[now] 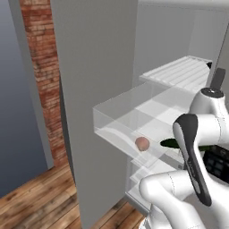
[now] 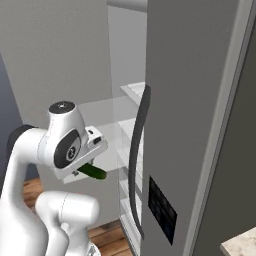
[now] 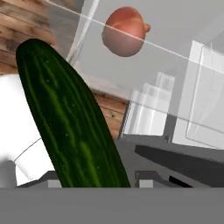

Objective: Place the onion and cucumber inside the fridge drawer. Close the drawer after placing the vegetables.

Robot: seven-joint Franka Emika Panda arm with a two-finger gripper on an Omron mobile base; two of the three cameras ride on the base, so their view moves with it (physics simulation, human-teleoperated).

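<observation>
Grey fridge walls (image 1: 96, 67) are framing your scene, with a brick wall (image 1: 42, 67) and wooden floor (image 1: 36, 197) lying off to one side of the fridge. You are looking at the fridge drawer (image 1: 112, 123) standing pulled out from the fridge body, below the white ribbed shelf (image 1: 179, 74). The onion (image 1: 142, 143) is resting inside the drawer, near its front clear wall; in the hand view it is showing as a reddish ball (image 3: 124, 30) behind the drawer's pale edge. The cucumber (image 1: 170, 143) is poking out dark green beside the arm, just at the drawer's open side, and in the right base view it is sticking out under the hand (image 2: 92, 171). In the hand view the cucumber (image 3: 74, 122) is running up from the bottom edge, close to the camera. You can tell that the gripper is holding it, since its fingertips are visible on either side of it.
</observation>
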